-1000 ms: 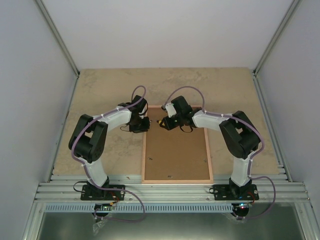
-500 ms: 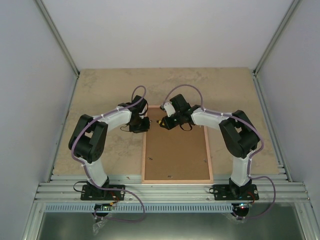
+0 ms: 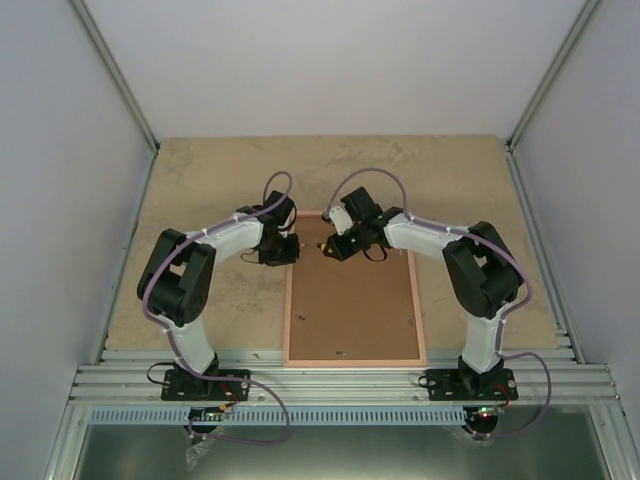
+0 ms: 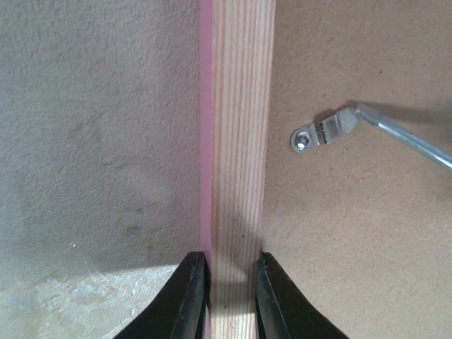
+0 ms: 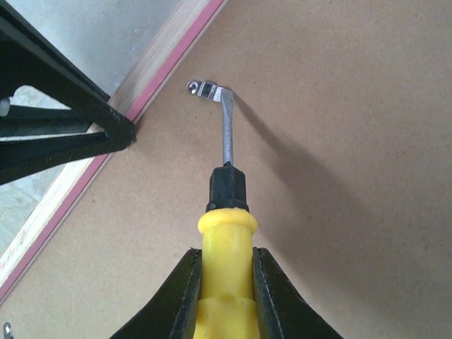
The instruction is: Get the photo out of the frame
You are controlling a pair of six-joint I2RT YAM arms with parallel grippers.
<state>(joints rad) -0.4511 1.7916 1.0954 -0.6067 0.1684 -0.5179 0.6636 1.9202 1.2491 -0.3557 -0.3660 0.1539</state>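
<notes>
Two clamped: left end effector (image 4: 229,286) on the frame (image 4: 240,141) edge, right end effector (image 5: 226,286) on a screwdriver (image 5: 226,205)

The photo is hidden (the frame (image 4: 240,141) lies face down).

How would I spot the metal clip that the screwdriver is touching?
Find the pink frame lying face down on the table, brown back up. Near its far left corner sits a small silver clip. Only this one has the yellow-handled screwdriver touching it.
</notes>
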